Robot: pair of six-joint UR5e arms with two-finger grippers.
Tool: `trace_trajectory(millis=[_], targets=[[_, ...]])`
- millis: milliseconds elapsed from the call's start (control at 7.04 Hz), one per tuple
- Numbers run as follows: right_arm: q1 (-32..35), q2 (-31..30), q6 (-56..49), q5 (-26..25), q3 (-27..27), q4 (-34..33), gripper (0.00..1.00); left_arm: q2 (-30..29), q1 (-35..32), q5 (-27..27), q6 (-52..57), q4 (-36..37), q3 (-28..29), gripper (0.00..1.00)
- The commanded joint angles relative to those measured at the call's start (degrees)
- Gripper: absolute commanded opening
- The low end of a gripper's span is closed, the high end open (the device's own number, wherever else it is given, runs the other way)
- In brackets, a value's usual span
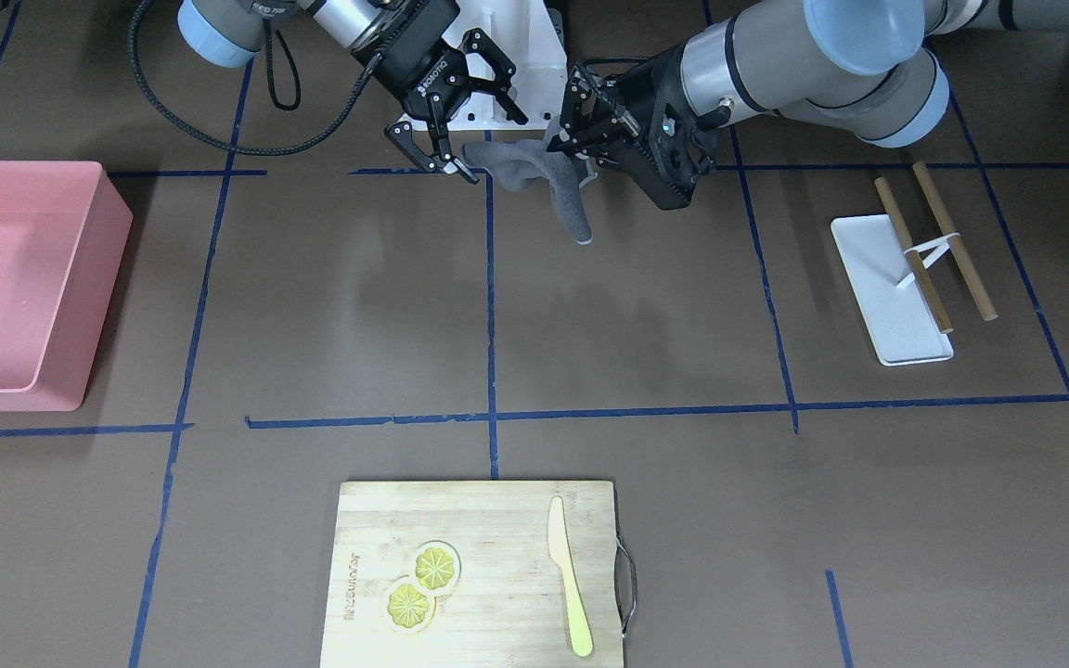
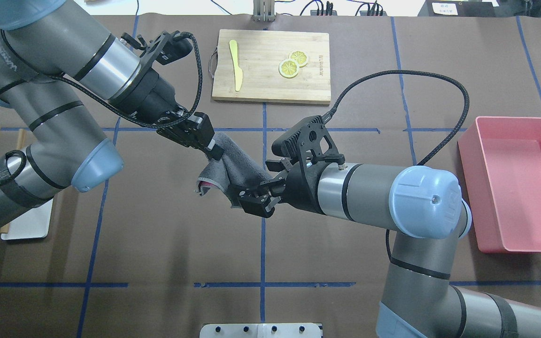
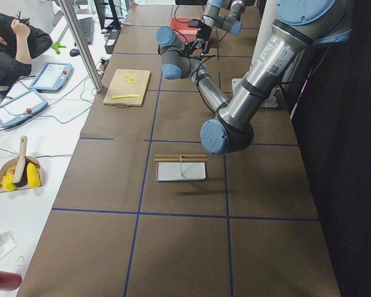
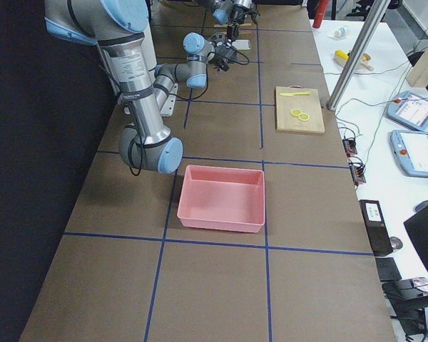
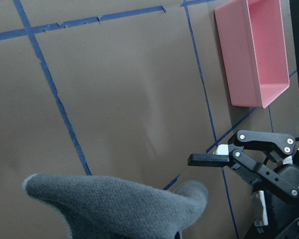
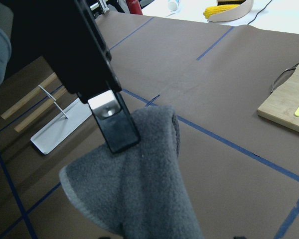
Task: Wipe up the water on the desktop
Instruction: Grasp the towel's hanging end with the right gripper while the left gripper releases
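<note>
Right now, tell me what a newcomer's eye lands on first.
A grey cloth hangs over the middle of the desktop, clamped by the left pincer, the open right pincer beside it. Next, the pink bin on the robot's right and the bamboo board with lemon slices.

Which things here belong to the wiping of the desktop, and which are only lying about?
Belong to the job: desktop; grey cloth, pinched by the left gripper; right gripper, open beside the cloth. No water shows.

Lying about: pink bin; cutting board with lemon slices and yellow knife; white tray and two wooden sticks.
</note>
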Motion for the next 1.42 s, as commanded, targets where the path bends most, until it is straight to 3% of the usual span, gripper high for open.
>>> trace_trajectory(millis=[0,142,426,711,995,1137,1279], targets=[[-0.27,-0.35,-0.07,-0.1,0.07,-0.02,0.62,-0.04,0.01,0.0,0.0,0.0,0.12,0.0],[-0.27,-0.43,-0.07,-0.1,0.07,-0.02,0.5,-0.04,0.01,0.09,0.0,0.09,0.21,0.0],[-0.36,-0.43,0.28,-0.19,0.15,-0.02,0.03,-0.04,0.01,0.09,0.0,0.09,0.3,0.0],[-0.36,-0.35,0.72,-0.54,0.16,-0.19,0.0,-0.04,0.01,0.09,0.0,0.09,0.3,0.02],[-0.36,-0.35,0.72,-0.63,0.24,-0.11,0.0,-0.04,0.01,0.18,0.0,0.18,0.21,0.15],[-0.36,-0.43,0.72,-0.63,0.24,-0.11,0.0,-0.12,0.09,0.61,-0.26,0.35,0.12,0.99],[-0.36,-0.43,0.72,-0.63,0.33,-0.11,0.0,-0.21,0.18,0.7,-4.35,-0.17,-0.14,1.0]])
